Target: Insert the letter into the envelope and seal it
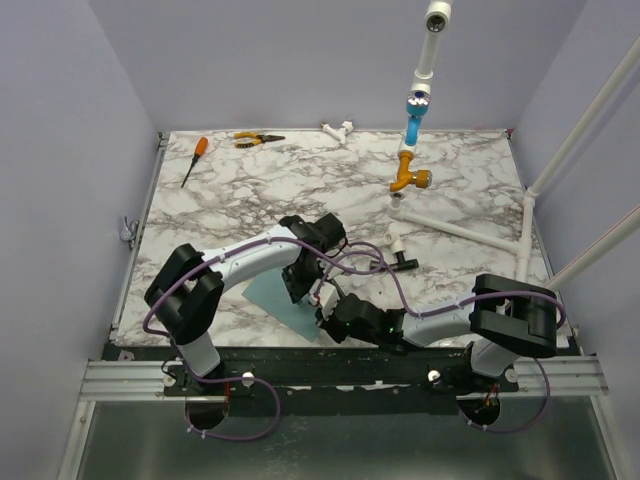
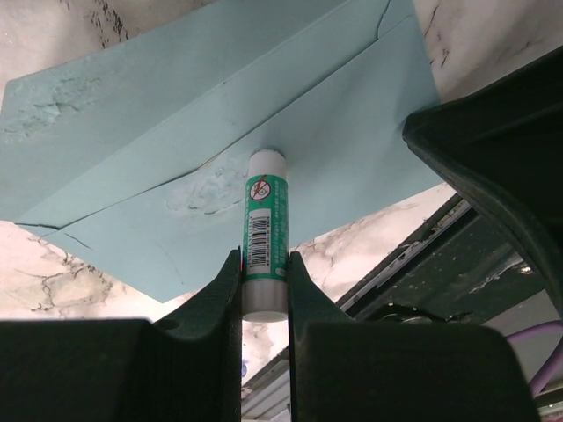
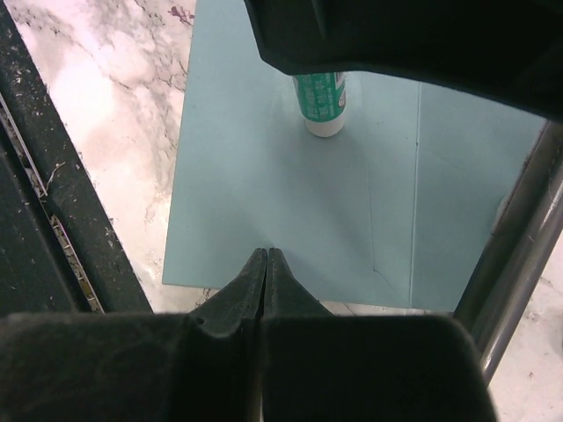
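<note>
Glue stick on the envelope, near edge pinned.
Nearest the arms, the right tool [image 3: 266,257], fingers together, rests on the near edge of the teal envelope [image 3: 264,176], which lies flat on the marble surface [image 3: 106,132]. Just beyond, the left tool [image 2: 264,272] is clamped on a glue stick [image 2: 266,215]. Its tip touches the envelope at the flap's edge, which runs crosswise to the stick. The letter shows nowhere and is probably inside.

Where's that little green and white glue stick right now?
In the left wrist view the glue stick is clamped between the left arm's jaws, its far white end against the teal envelope, near the front edge of the table.
</note>
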Controlling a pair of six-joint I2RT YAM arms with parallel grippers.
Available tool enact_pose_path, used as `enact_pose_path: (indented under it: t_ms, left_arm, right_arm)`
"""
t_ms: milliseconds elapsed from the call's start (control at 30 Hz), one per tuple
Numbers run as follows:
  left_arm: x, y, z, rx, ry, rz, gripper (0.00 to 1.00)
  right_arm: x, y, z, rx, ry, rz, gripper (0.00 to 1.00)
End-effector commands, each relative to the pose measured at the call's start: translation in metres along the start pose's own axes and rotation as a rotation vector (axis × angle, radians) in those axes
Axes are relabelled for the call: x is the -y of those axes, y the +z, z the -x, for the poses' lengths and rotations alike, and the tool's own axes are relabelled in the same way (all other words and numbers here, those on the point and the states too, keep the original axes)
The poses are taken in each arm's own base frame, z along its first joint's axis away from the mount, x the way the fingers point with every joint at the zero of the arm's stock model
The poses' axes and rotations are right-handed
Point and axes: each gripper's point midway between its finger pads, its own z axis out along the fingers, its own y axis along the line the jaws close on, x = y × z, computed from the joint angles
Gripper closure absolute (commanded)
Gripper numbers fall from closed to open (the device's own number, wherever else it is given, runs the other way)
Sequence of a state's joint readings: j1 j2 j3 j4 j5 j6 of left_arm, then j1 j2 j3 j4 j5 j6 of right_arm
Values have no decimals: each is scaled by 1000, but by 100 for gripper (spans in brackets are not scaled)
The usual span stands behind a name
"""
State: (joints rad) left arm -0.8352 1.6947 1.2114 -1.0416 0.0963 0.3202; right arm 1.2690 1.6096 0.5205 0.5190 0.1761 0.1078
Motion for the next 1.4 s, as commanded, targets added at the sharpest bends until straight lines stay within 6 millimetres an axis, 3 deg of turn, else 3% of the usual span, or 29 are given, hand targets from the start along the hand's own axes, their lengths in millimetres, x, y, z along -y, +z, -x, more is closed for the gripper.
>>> enact_pose_path:
  t_ms: [0, 233, 500, 700, 767, 900, 1000, 1100, 1233, 1367]
  left_arm:
    - [-23, 3, -12, -31, 22, 99, 100]
    - [-56, -9, -24, -57, 45, 251, 100]
    - [-50, -11, -34, -59, 51, 224, 100]
    - [-40, -35, -17, 37, -70, 112, 100]
    - [-44, -51, -8, 100, -118, 93, 100]
    - [-53, -75, -10, 178, -175, 88, 100]
    - [-59, -85, -23, 204, -204, 108, 100]
    - [-58, -80, -47, 185, -233, 121, 100]
    - [-51, -70, -70, 189, -265, 116, 100]
    - [-41, -62, -81, 226, -248, 114, 100]
  right_arm:
    - [13, -10, -47, -155, -26, -55, 99]
    - [13, -10, -47, -155, -23, -55, 100]
    - [15, -11, -47, -155, -19, -63, 99]
    - [13, -9, -40, -147, -4, -61, 99]
    - [11, -8, -31, -127, 17, -64, 99]
    - [9, -8, -6, -81, 47, -68, 99]
    - [6, -10, 16, -57, 68, -63, 99]
    - [9, -14, 44, -19, 135, -60, 99]
    - [40, -12, 66, -12, 260, -128, 99]
    - [73, 7, 83, -14, 262, -228, 100]
